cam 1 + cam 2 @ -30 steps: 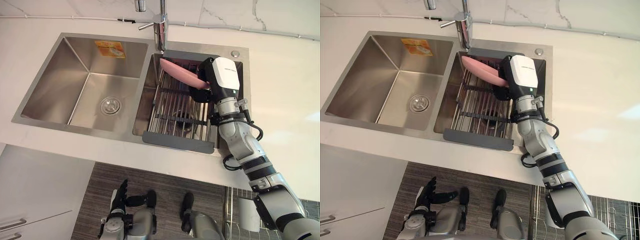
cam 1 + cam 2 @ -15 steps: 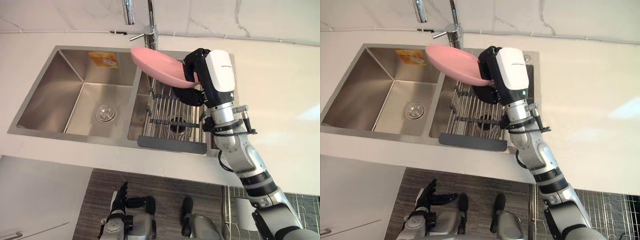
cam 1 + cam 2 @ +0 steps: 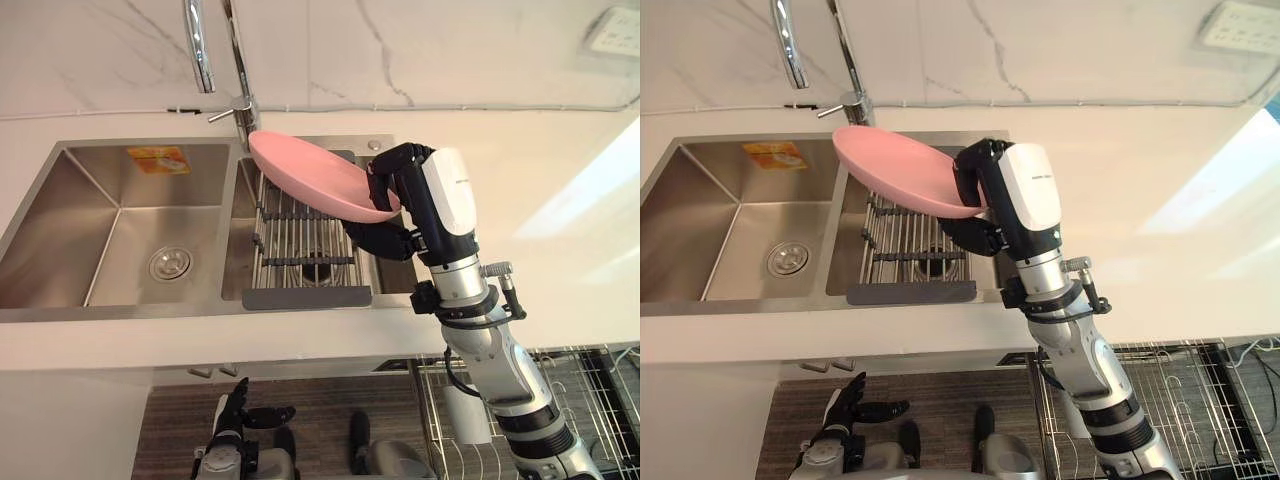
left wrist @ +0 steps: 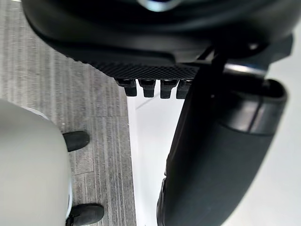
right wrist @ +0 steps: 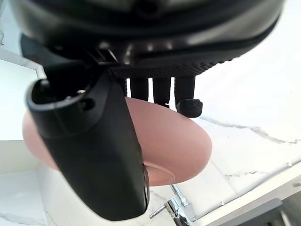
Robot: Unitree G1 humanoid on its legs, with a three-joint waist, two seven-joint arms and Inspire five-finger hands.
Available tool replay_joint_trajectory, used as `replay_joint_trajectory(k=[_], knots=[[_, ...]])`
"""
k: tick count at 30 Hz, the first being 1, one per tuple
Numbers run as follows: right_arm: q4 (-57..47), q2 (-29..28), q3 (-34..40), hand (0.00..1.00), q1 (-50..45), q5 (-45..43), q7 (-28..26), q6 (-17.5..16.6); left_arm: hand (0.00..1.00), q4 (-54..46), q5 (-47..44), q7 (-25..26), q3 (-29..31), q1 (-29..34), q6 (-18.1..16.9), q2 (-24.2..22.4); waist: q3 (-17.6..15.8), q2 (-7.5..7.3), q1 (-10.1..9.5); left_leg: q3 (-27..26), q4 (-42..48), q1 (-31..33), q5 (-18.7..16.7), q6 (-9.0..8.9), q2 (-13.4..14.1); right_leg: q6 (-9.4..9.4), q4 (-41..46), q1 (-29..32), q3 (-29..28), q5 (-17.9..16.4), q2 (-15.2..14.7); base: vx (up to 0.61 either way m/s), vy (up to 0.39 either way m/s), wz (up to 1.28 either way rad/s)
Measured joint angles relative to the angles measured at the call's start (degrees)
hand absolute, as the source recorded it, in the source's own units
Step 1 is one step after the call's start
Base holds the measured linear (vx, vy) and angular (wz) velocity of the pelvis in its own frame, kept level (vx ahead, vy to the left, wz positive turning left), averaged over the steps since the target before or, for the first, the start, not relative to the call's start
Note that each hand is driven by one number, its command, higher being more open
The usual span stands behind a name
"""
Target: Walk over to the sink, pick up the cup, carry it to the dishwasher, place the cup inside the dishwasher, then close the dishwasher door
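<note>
The right hand (image 3: 405, 182) grips a pink plate (image 3: 312, 175) by its edge, fingers curled over the rim, holding it tilted above the rack (image 3: 298, 228) in the sink (image 3: 60, 220), near the faucet (image 3: 238, 100). The left hand (image 3: 232, 412) hangs low over the floor (image 3: 335, 408), fingers relaxed.

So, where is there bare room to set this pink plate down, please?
Free: the left basin and the counter right of the sink. Crowded: the right basin, filled by a wire rack below the right robot hand and plate.

Pink plate (image 3: 315, 176), silver sink (image 3: 60, 232).
</note>
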State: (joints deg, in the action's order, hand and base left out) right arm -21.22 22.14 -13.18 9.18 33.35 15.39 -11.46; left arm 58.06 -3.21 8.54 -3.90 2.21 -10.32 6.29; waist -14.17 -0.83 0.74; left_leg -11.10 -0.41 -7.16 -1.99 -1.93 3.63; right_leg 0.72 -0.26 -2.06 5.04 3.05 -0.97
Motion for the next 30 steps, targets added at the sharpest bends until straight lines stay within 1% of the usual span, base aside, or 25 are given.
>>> replay_joint_trajectory(k=[2, 6, 9, 12, 13, 14, 16, 17, 19, 22, 24, 27, 30], knots=[[-1.5, 0.0, 0.5, 0.0, -1.6, 0.0, 0.0, -0.1, 1.0, 0.5, 0.0, 0.0, 0.0, 0.0, 0.0, 0.0, 0.2, -0.01, 0.38, -0.9, -0.1, -0.7, -0.2, -0.01, 0.0, 0.0, -0.7, -0.4, -1.1, 0.7, 0.2, -0.04, 0.014, -0.33], [-5.3, 0.2, 4.9, 0.0, -5.2, 0.0, 0.1, -0.1, 1.0, 1.2, 0.0, 0.0, -0.3, 0.0, 0.0, 0.0, 0.4, -0.03, 1.16, -3.4, -0.7, -2.2, -0.9, -0.05, 0.2, 0.05, -1.3, -0.8, -3.5, 1.5, 0.7, -0.05, 0.015, -0.3], [-6.3, 0.7, 7.3, 0.0, -6.8, 0.0, 0.1, -0.2, 1.0, 2.2, 0.0, 0.0, -1.1, 0.2, 0.0, 0.0, 1.3, 0.14, 1.87, -4.8, -0.9, -2.3, -1.2, -0.13, 0.2, 0.24, -2.1, -0.6, -4.9, 1.9, 0.9, -0.02, 0.018, -0.29], [-7.5, 2.1, 11.7, 0.0, -8.8, 0.6, 0.3, -0.2, 1.0, 2.9, 0.2, -0.1, -1.4, 0.2, 0.0, 0.0, 2.1, 0.3, 2.58, -7.3, -1.0, -2.5, -1.3, -0.21, 0.3, 0.25, -2.3, 0.3, -7.4, 2.7, 1.4, 0.0, 0.026, -0.43], [-7.7, 2.5, 13.6, 0.0, -9.5, 0.6, 0.7, -0.2, 1.0, 3.0, 0.2, -0.2, -1.5, 0.3, 0.0, 0.0, 2.2, 0.4, 3.3, -8.1, -1.0, -2.6, -1.4, -0.25, 0.3, 0.32, -2.3, 0.6, -8.1, 2.8, 1.5, -0.01, 0.027, -0.31], [-7.8, 2.6, 14.6, 0.0, -9.9, 0.6, 0.9, -0.1, 1.0, 3.0, 0.2, -0.2, -1.5, 0.4, 0.0, 0.0, 2.3, 0.49, 3.42, -8.6, -1.0, -2.7, -1.5, -0.24, 0.3, 0.36, -2.3, 0.8, -8.6, 2.8, 1.5, 0.0, 0.029, -0.42], [-7.9, 2.7, 17.4, 0.0, -10.4, 0.8, 1.4, 0.0, 1.0, 3.0, 0.3, -0.2, -1.6, 0.6, 0.0, -0.1, 2.5, 0.82, 3.93, -10.4, -1.0, -2.8, -1.8, -0.28, 0.3, 0.56, -2.1, 1.7, -10.4, 3.0, 1.9, 0.0, 0.031, -0.47], [-7.9, 2.7, 18.9, 0.0, -10.5, 1.8, 1.9, 0.1, 1.0, 3.0, 0.4, -0.2, -1.6, 1.0, 0.0, -0.2, 2.7, 1.04, 4.8, -11.5, -1.0, -2.8, -2.0, -0.25, 0.2, 0.62, -1.8, 2.3, -11.4, 3.0, 2.0, 0.0, 0.034, -0.52], [-7.9, 2.7, 21.3, 0.0, -11.3, 2.0, 2.7, 0.1, 1.0, 3.0, 0.5, -0.2, -1.7, 1.4, -0.1, -0.3, 2.8, 1.35, 5.65, -13.3, -0.9, -2.8, -2.5, -0.3, 0.2, 0.76, -1.6, 3.2, -13.3, 3.1, 2.4, 0.01, 0.026, -0.52], [-7.9, 3.1, 25.5, 0.0, -13.7, 2.3, 3.4, 0.6, 1.0, 3.1, 0.9, -0.5, -2.7, 1.9, 0.1, -0.7, 3.5, 2.39, 7.0, -16.1, -0.9, -2.7, -3.2, -0.36, 0.1, 0.91, -0.8, 5.0, -15.9, 3.1, 3.0, 0.02, 0.024, -0.51], [-7.5, 3.2, 28.2, 0.0, -14.6, 2.4, 3.9, 1.5, 1.0, 3.5, 0.8, -0.5, -2.7, 2.4, 0.4, -0.9, 3.9, 3.21, 8.81, -17.1, -0.7, -2.2, -3.2, -0.35, -0.2, 0.97, -0.3, 6.2, -17.4, 3.1, 3.1, 0.03, 0.019, -0.37], [-6.3, 3.2, 30.6, 0.0, -14.6, 2.3, 4.2, 2.3, 1.0, 3.6, 0.2, -0.6, -2.6, 2.6, 1.2, -1.0, 4.0, 3.8, 9.61, -19.5, 0.3, -1.8, -3.6, -0.19, -0.3, 1.1, 1.1, 7.7, -19.7, 3.0, 3.5, 0.02, 0.01, -0.43], [-5.3, 3.3, 30.8, 0.0, -14.6, 2.3, 4.5, 2.6, 1.0, 3.5, -0.1, -1.2, -2.6, 2.7, 1.2, -0.9, 4.0, 3.74, 10.03, -21.1, 1.3, -1.5, -4.4, -0.18, -0.3, 1.45, 1.8, 8.9, -21.6, 3.2, 3.9, -0.02, -0.01, -0.35]])
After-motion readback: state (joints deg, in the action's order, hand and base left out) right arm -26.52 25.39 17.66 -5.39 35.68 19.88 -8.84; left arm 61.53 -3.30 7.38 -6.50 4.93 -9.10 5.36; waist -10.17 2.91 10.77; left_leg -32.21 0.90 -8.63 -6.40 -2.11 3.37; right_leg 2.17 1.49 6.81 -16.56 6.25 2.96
